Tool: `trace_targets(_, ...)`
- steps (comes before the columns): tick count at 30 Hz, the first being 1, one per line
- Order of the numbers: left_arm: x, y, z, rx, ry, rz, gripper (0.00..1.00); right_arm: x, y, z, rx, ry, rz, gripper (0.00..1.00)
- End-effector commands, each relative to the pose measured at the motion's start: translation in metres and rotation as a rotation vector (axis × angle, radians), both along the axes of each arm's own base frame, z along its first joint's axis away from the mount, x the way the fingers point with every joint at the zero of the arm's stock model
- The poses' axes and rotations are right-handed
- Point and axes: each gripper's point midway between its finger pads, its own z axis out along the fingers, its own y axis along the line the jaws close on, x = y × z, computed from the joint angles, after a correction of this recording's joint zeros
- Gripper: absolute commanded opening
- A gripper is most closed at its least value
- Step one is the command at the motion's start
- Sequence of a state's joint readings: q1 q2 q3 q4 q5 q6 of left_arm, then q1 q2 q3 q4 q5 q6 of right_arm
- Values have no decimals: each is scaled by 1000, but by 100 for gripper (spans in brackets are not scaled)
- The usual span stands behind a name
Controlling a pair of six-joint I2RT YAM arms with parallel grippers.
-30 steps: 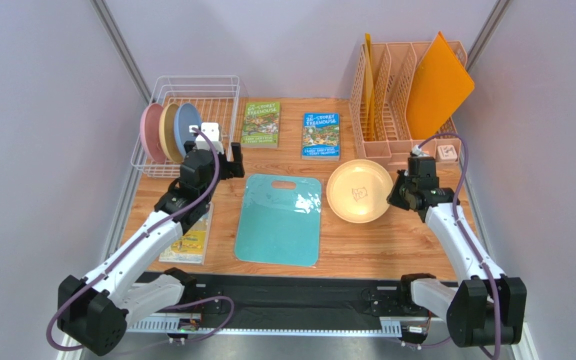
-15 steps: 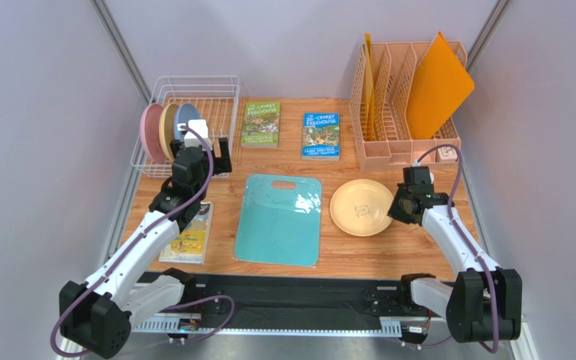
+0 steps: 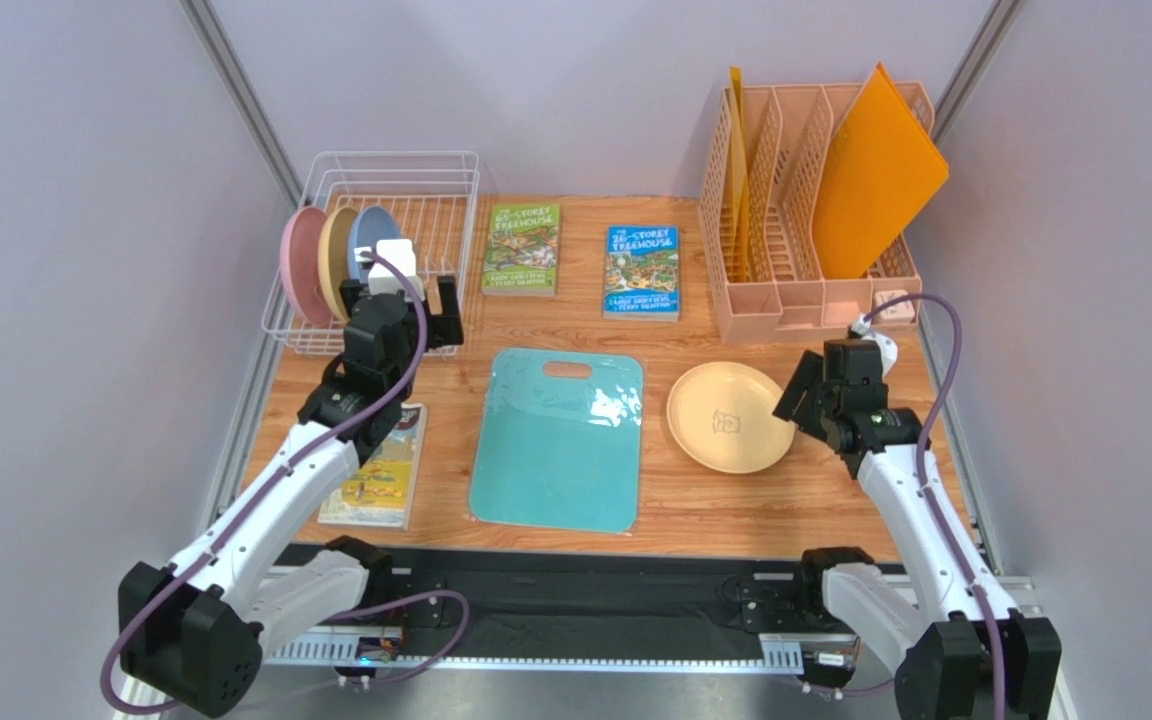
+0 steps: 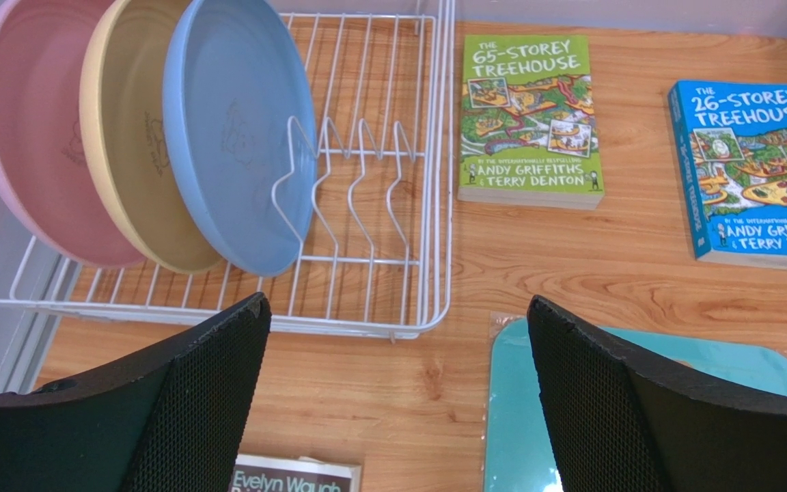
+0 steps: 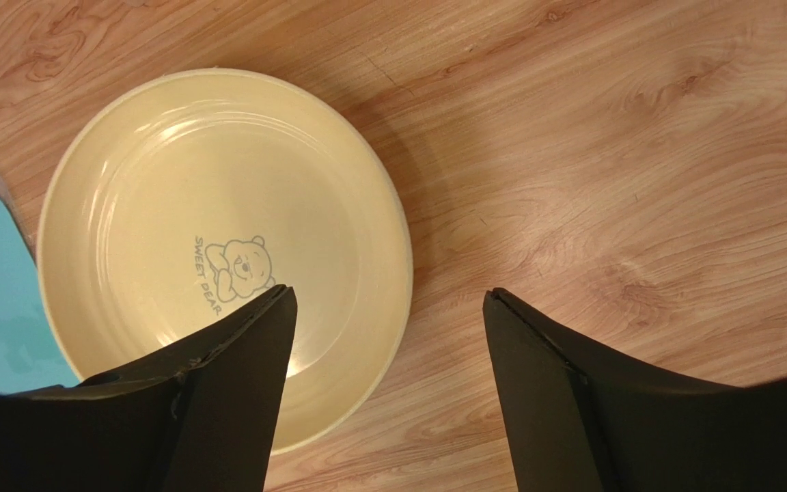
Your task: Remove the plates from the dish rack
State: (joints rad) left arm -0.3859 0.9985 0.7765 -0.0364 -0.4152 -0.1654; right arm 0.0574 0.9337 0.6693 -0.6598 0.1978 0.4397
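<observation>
**Three plates racked, one flat on the tabletop**

Three of the plates stand on edge in the dish rack (image 3: 440, 210), which sits at the far left corner of the tabletop (image 3: 838, 518). They are bunched at the rack's left end in a row running left to right: the pink plate (image 4: 28, 133) outermost, the tan plate (image 4: 126, 154) next, and the blue plate (image 4: 233, 133) on the inside. Their broad faces are turned toward the right edge and their tops lean a little to the left. The wire slots to the right of the blue one hold nothing.

The left claw (image 4: 398, 308) hangs just in front of the rack with its jaws spread wide and nothing between them, well short of the plates.

Over toward the right edge, about midway between near and far, the yellow plate (image 5: 223, 246) lies flat with its hollow side up and a little bear print showing. It is just right of the teal cutting board (image 3: 560, 438). The right claw (image 5: 387, 297) hovers over its right rim with jaws apart, one finger above the plate and the other above bare wood, gripping nothing.
</observation>
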Motion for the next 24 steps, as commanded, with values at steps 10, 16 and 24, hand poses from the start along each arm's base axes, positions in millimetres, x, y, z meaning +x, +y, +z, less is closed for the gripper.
trace_targets(10, 44, 75, 12, 95, -39, 252, 99, 49, 42, 98, 122, -337, 223, 77)
trace_targets(16, 80, 95, -2, 109, -12, 281, 94, 53, 46, 100, 119, -340, 248, 77)
trace_targets(24, 119, 101, -9, 135, -2, 304, 82, 59, 51, 92, 138, -328, 262, 74)
